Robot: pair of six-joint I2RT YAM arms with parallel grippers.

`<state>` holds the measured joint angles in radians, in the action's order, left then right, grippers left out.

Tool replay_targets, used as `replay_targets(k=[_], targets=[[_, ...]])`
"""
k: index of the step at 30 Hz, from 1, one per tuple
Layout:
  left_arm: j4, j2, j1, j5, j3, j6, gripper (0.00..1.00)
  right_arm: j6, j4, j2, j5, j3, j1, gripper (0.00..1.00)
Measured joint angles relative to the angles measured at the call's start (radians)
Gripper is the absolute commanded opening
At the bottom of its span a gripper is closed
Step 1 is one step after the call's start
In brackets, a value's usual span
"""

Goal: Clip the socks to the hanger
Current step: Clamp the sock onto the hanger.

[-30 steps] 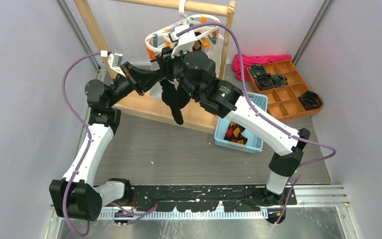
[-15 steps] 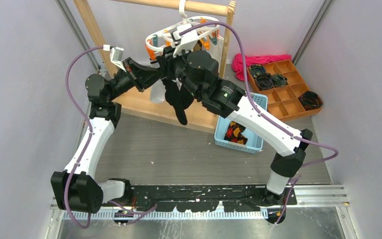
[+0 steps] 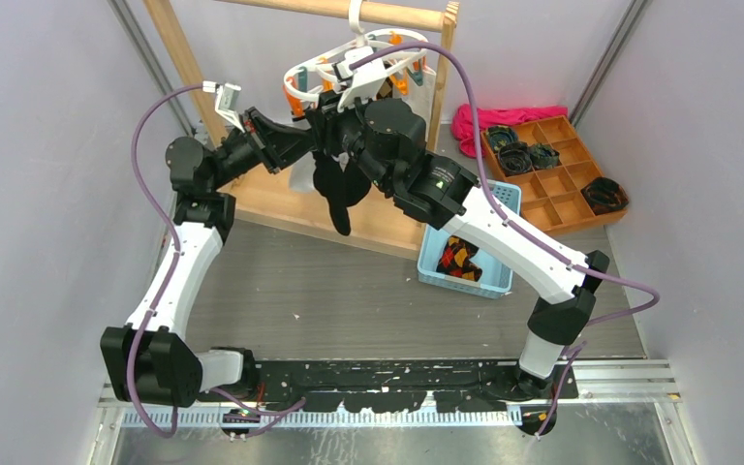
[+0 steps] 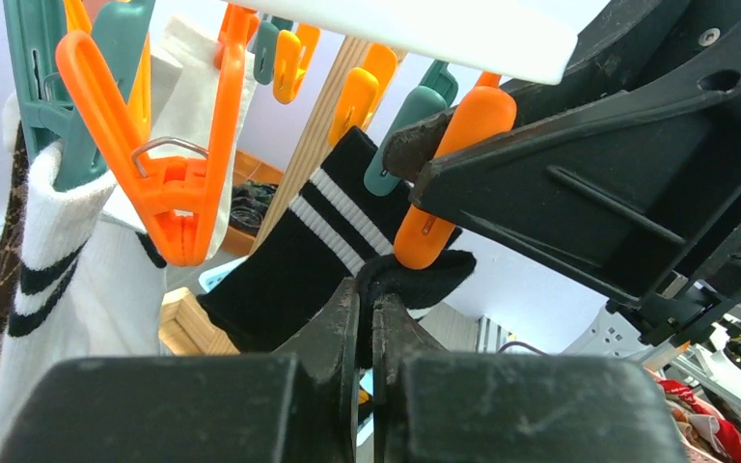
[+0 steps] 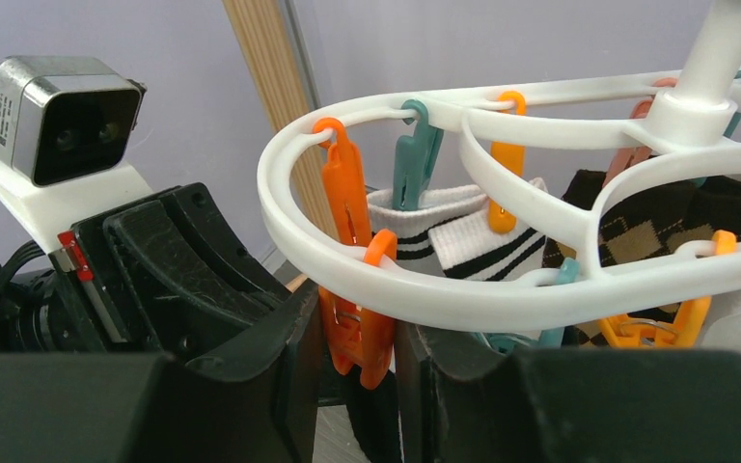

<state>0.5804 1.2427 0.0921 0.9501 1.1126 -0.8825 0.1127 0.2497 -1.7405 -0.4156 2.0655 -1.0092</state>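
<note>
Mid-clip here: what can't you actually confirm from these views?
Left wrist: whether the orange clip bites the black sock cuff; the right gripper covers its top.
Top external: clip and cuff, hidden under both wrists.
Right wrist: the sock, behind that gripper's fingers and the hanger ring.

Both arms reach up and forward with elbows bent and wrists converging, the left hand (image 4: 368,294) pinched nearly closed, the right hand (image 5: 357,328) clamped with fingers narrowly apart.
</note>
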Motion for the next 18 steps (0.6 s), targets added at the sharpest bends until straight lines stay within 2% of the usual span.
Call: replay_targets(k=[18], targets=[[-0.016, 0.052, -0.010, 0.064, 0.064, -0.111, 0.00, -0.027, -0.010, 0.001, 0.018, -0.007, 0.003, 0.11]])
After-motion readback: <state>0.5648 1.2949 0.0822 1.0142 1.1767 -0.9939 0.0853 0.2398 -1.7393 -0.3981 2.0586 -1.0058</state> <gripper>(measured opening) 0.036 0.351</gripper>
